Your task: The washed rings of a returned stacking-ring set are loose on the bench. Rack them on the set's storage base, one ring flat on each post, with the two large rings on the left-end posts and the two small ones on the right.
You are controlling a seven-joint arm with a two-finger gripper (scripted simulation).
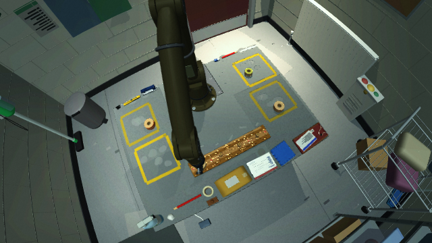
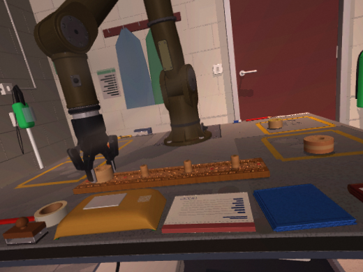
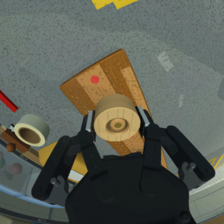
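Observation:
The wooden ring [image 2: 103, 173] [image 3: 117, 121] that I grip sits around the left-end post of the brown storage base [image 2: 174, 173] [image 1: 233, 148], low over the board. My gripper [image 2: 101, 172] [image 3: 116, 121] [image 1: 199, 168] is closed on this ring from both sides. Three other posts along the base stand bare [image 2: 188, 166]. A large ring [image 2: 318, 144] [image 1: 279, 106] lies in the near right yellow square, a smaller one [image 2: 275, 123] [image 1: 248, 71] in the far right square, and another ring [image 1: 149, 124] in a left square.
Behind the base stand the arm's pedestal [image 2: 183, 134] and a red door. In front lie a tape roll [image 2: 52, 212], a yellow padded envelope [image 2: 111, 211], a printed booklet [image 2: 209, 211], a blue pad [image 2: 302, 205] and a stamp [image 2: 24, 230].

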